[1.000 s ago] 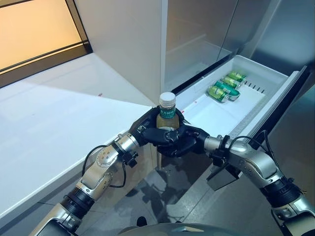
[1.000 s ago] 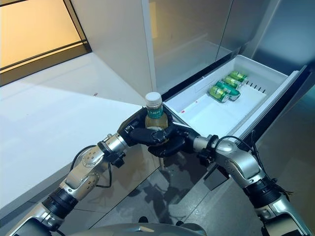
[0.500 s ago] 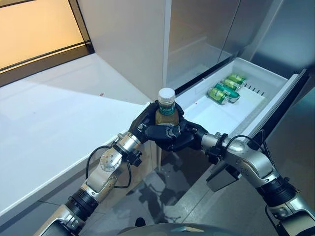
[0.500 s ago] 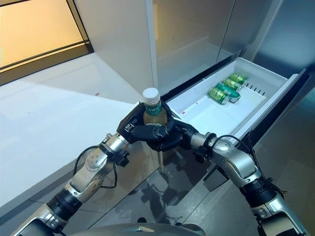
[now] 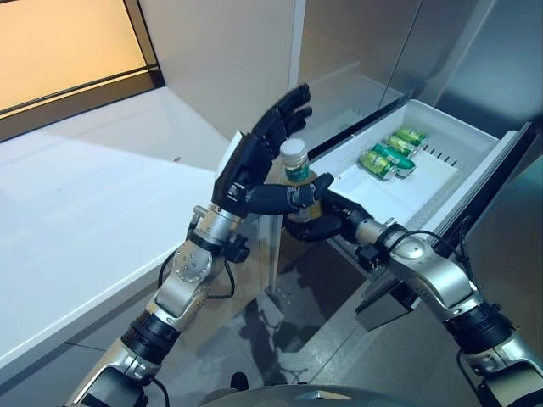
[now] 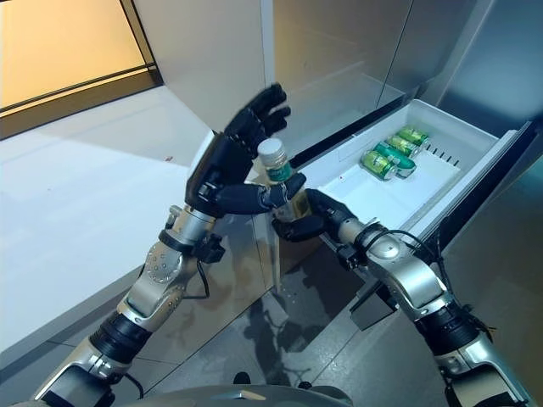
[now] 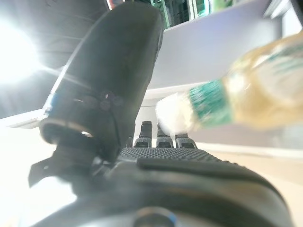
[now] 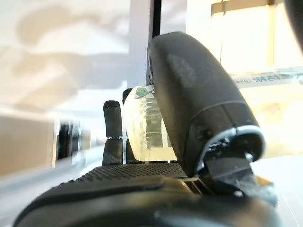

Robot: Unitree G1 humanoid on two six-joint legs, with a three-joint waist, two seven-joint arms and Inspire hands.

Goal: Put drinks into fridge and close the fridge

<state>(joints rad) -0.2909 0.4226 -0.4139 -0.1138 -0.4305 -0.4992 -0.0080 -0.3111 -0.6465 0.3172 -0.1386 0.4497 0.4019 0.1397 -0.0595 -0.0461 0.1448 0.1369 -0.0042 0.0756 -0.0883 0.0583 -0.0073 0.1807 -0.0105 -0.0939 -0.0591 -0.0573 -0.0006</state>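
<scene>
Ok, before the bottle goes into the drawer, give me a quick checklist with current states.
1. Right hand curled round the bottle: ok.
2. Left hand let go, fingers straight: ok.
3. Left thumb away from the bottle: not ok, it lies across the front.
4. Fridge drawer open: ok.
5. Bare drawer floor on the near side of the cans: ok.
6. Bottle cap on: ok; whether it is tight, cannot tell.
</scene>
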